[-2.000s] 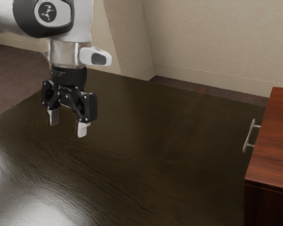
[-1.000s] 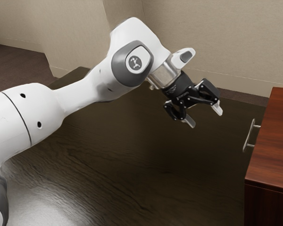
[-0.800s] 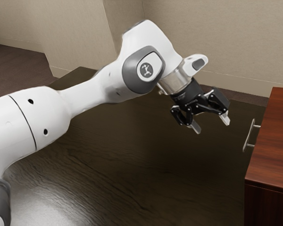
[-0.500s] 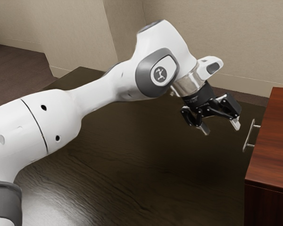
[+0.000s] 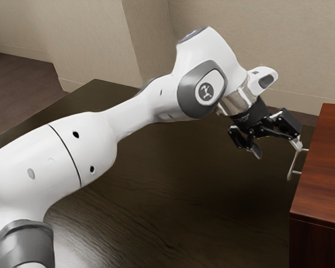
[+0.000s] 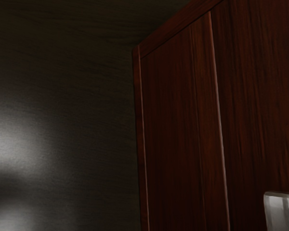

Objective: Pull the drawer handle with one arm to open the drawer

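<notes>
Drawer handle (image 5: 293,162): pale grey bar, level, standing off the front of a red-brown wooden cabinet (image 5: 325,167) at the exterior view's right edge. Cabinet sits on a dark wood table (image 5: 156,195). White Franka arm (image 5: 156,109) comes in from the exterior view's lower left and stretches across the table toward the cabinet. Gripper (image 5: 277,146) is black, tilted down toward the handle, jaws spread wide and holding nothing. One fingertip (image 5: 297,144) is right at the handle's far end by its mounting post; contact can't be told. The other finger hangs well short of the handle, on the arm's side. Wrist view: cabinet front (image 6: 207,120) close up, with thin vertical seams, panels looking flush; a fingertip (image 6: 281,210) shows pale grey against the front, dark table (image 6: 62,120) beside the cabinet. Beige wall (image 5: 257,39) behind.
</notes>
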You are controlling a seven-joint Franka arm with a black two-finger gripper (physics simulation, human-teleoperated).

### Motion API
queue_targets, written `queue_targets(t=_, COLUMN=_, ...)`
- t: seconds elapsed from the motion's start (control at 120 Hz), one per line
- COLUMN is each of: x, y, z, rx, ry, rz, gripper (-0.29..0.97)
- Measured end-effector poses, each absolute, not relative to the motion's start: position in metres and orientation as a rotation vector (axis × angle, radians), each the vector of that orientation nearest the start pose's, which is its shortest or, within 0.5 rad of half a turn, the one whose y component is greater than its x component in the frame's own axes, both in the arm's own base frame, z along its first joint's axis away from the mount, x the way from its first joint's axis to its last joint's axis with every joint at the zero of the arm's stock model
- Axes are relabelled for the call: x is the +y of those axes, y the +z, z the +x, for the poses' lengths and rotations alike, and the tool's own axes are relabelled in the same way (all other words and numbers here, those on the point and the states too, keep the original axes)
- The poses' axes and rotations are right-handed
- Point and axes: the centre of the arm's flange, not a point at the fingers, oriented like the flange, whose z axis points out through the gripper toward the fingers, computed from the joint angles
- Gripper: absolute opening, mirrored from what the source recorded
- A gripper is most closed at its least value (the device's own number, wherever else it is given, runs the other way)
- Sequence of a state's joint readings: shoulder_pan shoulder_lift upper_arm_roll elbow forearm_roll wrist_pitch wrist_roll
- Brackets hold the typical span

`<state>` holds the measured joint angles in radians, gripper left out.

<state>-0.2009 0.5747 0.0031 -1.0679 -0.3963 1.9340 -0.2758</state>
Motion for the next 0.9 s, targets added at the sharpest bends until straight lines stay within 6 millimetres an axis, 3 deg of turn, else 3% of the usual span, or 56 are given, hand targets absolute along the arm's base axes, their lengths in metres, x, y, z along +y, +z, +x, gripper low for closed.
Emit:
queue_targets(t=0.333, x=-0.174, y=0.518, z=0.73, rx=-0.327, ry=-0.298, rz=-3.546, gripper=0.68)
queue_targets(t=0.458, x=-0.169, y=0.527, z=0.727, rx=-0.343, ry=-0.309, rz=-3.546, gripper=0.68)
queue_targets(t=0.642, x=-0.179, y=0.523, z=0.722, rx=-0.321, ry=-0.275, rz=-3.563, gripper=0.68)
queue_targets(t=0.9, x=-0.184, y=0.546, z=0.714, rx=-0.286, ry=-0.319, rz=-3.569, gripper=0.68)
